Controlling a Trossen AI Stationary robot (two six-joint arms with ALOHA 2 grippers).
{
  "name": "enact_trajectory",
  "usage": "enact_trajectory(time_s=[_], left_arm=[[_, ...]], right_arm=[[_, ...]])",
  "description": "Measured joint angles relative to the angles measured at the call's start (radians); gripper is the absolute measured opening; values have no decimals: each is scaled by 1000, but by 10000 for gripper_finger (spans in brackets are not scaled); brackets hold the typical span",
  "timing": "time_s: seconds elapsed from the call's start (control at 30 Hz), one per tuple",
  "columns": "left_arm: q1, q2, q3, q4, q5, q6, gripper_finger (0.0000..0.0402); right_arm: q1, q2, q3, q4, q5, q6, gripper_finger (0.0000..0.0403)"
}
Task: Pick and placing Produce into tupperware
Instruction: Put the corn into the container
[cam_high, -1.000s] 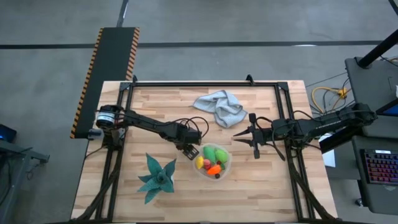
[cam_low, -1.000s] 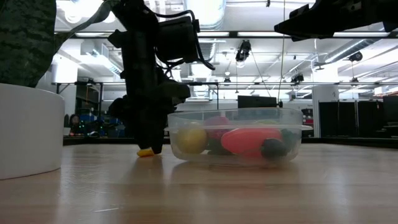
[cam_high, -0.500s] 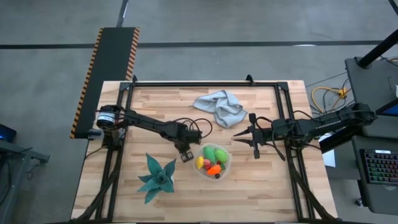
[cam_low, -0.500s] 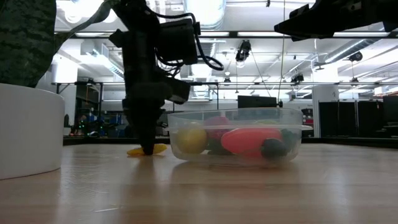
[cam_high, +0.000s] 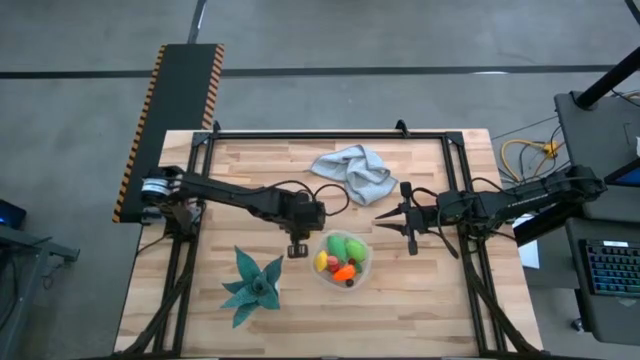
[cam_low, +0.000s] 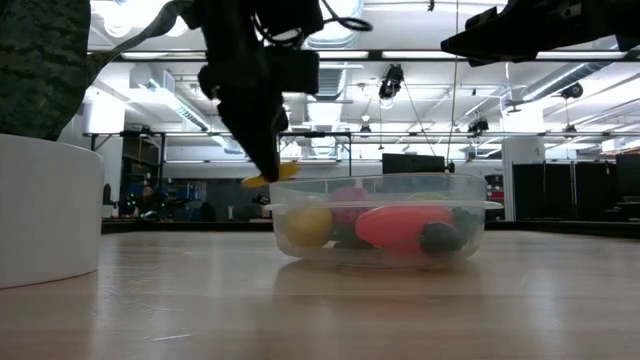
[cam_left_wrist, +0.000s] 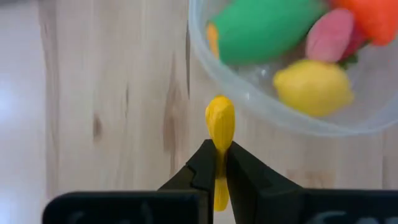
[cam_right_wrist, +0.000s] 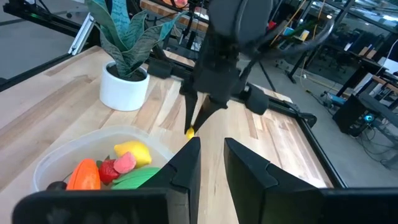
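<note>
My left gripper (cam_high: 297, 247) is shut on a small yellow produce piece (cam_left_wrist: 219, 121) and hangs just outside the left rim of the tupperware (cam_high: 366, 262). The tupperware is a clear round container. It holds green (cam_high: 345, 244), yellow (cam_high: 322, 262), orange (cam_high: 345, 271), pink-red and dark produce pieces. In the low view the yellow piece (cam_low: 272, 175) is level with the tupperware's rim (cam_low: 380, 182). My right gripper (cam_high: 382, 220) waits open to the right of the tupperware, above the table. My left gripper pinches the yellow piece between its two fingers (cam_left_wrist: 202, 165), coming from above and pointing down at a slant. The piece lies along the fingers, and its free end (cam_left_wrist: 219, 112) sticks out past the fingertips. It is lifted clear of the table.
A teal spiky plant (cam_high: 250, 285) in a white pot (cam_low: 45, 210) stands near the table's near-left part. A grey-blue cloth (cam_high: 355, 172) lies crumpled toward the far edge. Bare wood lies around the tupperware.
My left gripper has risen from the table beside the tupperware and carried the yellow piece up with it. The piece lay on the wood a second ago; now it hangs at rim height, slightly closer to the tupperware. The right arm has kept still.
</note>
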Motion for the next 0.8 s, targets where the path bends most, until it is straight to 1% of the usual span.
enact_trajectory(time_s=[0.17,0.23,0.37,0.5,0.53,0.7,0.8], left_arm=[[-8,-23,-3,144,8,93,8],[-10,-24,-3,215,45,138,8],[-12,-23,-10,359,172,204,8],[-12,-21,-44,509,323,260,8],[-12,-20,-50,536,347,263,8],[-12,-20,-79,561,357,282,8],[-12,-16,-127,644,357,286,8]], right_arm=[[0,0,0,0,0,0,63],[0,0,0,0,0,0,63],[0,0,0,-5,0,0,63],[0,0,0,-16,0,1,63],[0,0,0,-18,0,2,63],[0,0,0,-20,0,11,63],[0,0,0,-20,0,16,63]])
